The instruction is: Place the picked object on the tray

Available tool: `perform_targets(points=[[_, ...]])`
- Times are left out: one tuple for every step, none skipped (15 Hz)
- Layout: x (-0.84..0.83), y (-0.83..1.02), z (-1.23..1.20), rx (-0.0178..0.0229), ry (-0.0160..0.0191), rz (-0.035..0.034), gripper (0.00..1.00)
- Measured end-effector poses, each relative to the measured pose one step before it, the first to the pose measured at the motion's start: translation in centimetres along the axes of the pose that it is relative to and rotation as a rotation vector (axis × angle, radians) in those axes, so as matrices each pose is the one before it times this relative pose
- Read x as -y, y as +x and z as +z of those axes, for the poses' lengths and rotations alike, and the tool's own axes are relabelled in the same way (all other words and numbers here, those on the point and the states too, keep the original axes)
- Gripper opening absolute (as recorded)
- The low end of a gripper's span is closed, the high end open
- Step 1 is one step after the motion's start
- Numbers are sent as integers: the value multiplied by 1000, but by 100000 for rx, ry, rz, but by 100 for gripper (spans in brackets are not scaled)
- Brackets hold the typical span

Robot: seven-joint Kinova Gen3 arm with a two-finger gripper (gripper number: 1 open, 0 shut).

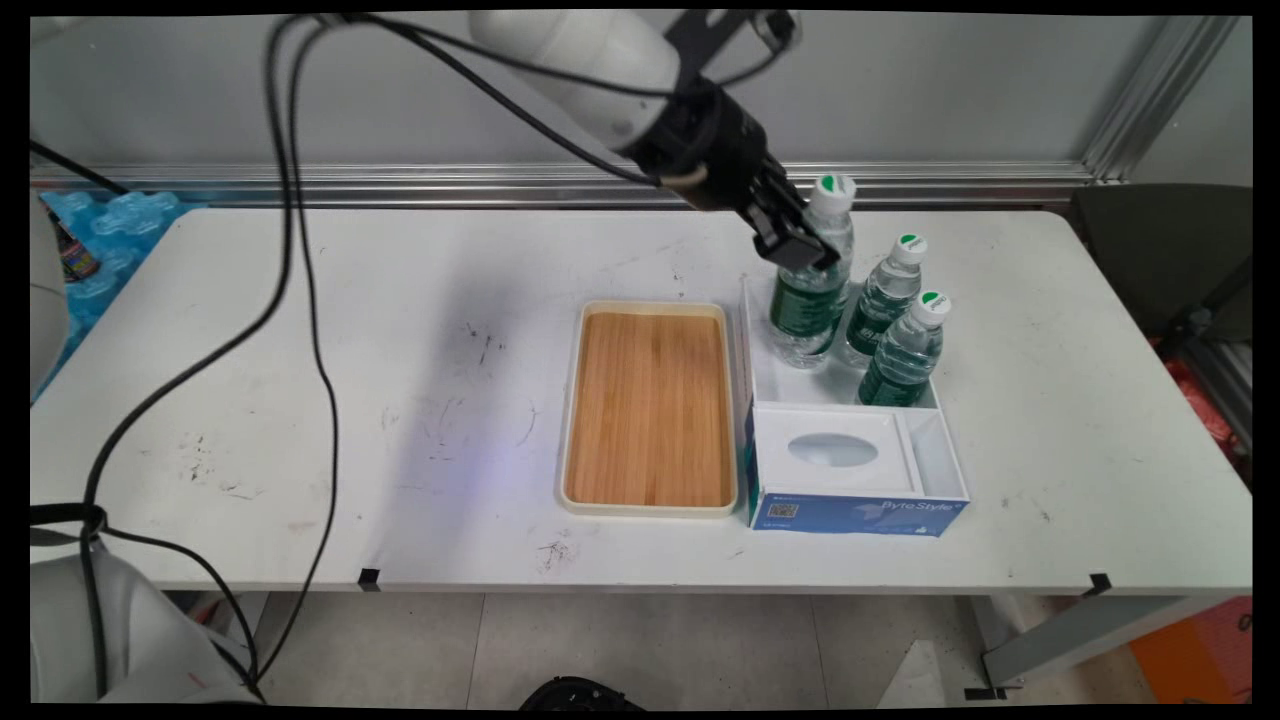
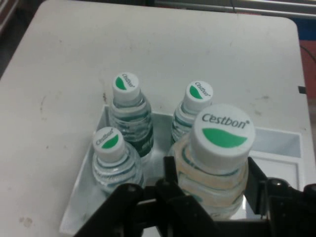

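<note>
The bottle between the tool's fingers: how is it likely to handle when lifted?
The bottle looks full of water, so it is probably heavy for its size. Its clear ribbed wall is thin plastic, so it may flex under the tool. Tall and narrow, it could tip against the neighbouring bottles in the white bin.

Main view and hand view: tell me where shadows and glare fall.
Main view: a broad soft shadow lies on the table left of the tray, whose wood shows no glare. Hand view: the black gripper darkens the bottom edge around the bottle it grips; the other bottles cast no hard shadows.
</note>
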Motion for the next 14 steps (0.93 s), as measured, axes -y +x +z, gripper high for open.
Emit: perform_targets(points=[[1,-38,-919,507,-144,43,0],[30,-232,-1013,817,-173,68,0],[-22,-217,-547,518,-112,147,0],[-35,-477,-777,907,-170,198,0],[-45,-623,-786,996,-227,301,0],[-57,-718,-673,1021,-168,375,0],[-43,-650,-469,745,-77,444,0],[-24,-795,-436,802,-26,480,0],[-34,-660,-268,583,-16,476,0],[-50,-874,-171,607,-81,670,0],[-27,-661,-19,358,-50,472,0],[-27,-432,41,223,-71,375,0],[-35,-632,127,191,-55,510,0],[-22,-733,237,227,-117,561,0]])
